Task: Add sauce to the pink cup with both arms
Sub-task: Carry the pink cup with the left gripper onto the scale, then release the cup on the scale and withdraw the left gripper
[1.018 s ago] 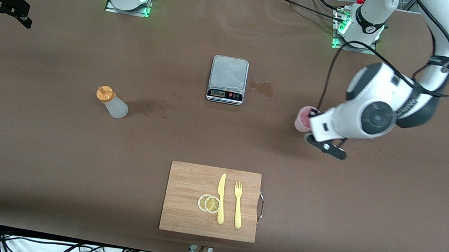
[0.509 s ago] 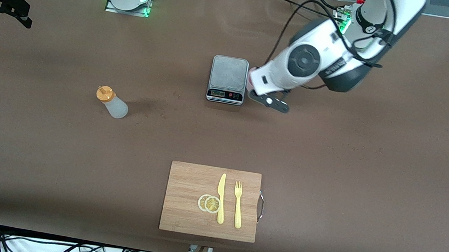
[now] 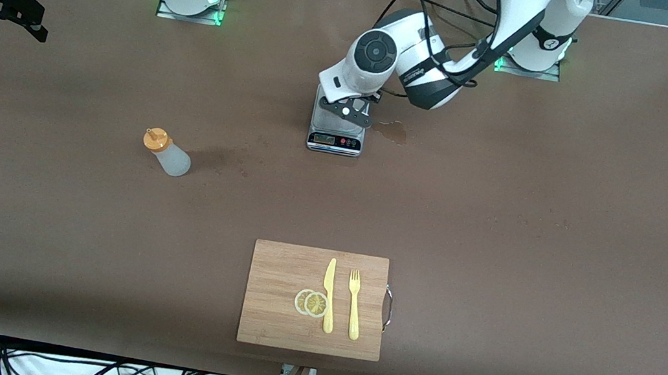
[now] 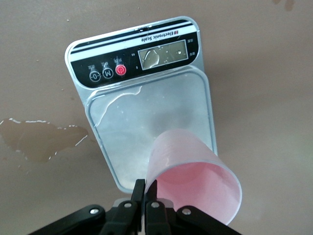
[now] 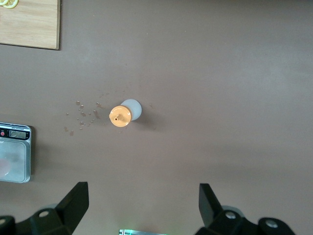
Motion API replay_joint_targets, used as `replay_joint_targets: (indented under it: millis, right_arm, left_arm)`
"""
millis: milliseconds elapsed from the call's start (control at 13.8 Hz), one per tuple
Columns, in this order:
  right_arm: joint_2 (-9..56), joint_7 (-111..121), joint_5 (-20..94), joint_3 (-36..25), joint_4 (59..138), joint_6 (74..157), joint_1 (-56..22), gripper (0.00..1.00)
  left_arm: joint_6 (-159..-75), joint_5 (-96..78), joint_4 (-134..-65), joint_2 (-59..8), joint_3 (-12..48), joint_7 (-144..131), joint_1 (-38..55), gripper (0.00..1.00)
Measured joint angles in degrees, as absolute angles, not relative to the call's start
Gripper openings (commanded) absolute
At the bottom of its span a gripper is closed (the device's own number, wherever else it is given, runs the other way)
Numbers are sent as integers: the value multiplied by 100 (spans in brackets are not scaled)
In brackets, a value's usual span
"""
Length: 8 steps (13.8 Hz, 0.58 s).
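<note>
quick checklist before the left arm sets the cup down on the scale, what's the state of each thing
1. Grip: left pincer is shut on the rim of the small pale pink plastic cup: ok.
2. Position: cup hangs over the platform of the silver digital kitchen scale: ok.
3. Cup upright: it looks tilted in the left wrist view; true tilt: cannot tell.
4. Platform dry: clear liquid pooled on it and on the display: not ok.
5. Table beside the scale: brownish spill on the brown table: not ok.
6. Sauce ready: translucent squeeze bottle with orange cap stands upright, untouched; right pincer open above it, waiting: ok.
</note>
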State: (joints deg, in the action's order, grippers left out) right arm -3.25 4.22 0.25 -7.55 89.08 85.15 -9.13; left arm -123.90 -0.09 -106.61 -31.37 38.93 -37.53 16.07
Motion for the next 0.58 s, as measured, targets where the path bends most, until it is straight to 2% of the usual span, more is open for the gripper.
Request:
replay_joint_targets:
  millis: [73, 145, 218, 582]
  right_arm:
    - [-324, 422, 24, -756, 8908, 8514, -912, 100]
    - [-324, 422, 24, -758, 8908, 8514, -911, 100]
    - [-323, 422, 24, -759, 8908, 8513, -910, 100]
    - [-319, 422, 25, -770, 8908, 8509, -908, 100]
  left_arm:
    - [-12400, 89, -10658, -3201, 3863, -3753, 1593, 0]
    - [-12400, 110, -10644, -3231, 3854, -3751, 1571, 44]
    - [-12399, 116, -10621, -3231, 3854, -3751, 1563, 98]
    - [-12270, 141, -10508, -3196, 3852, -3753, 1547, 100]
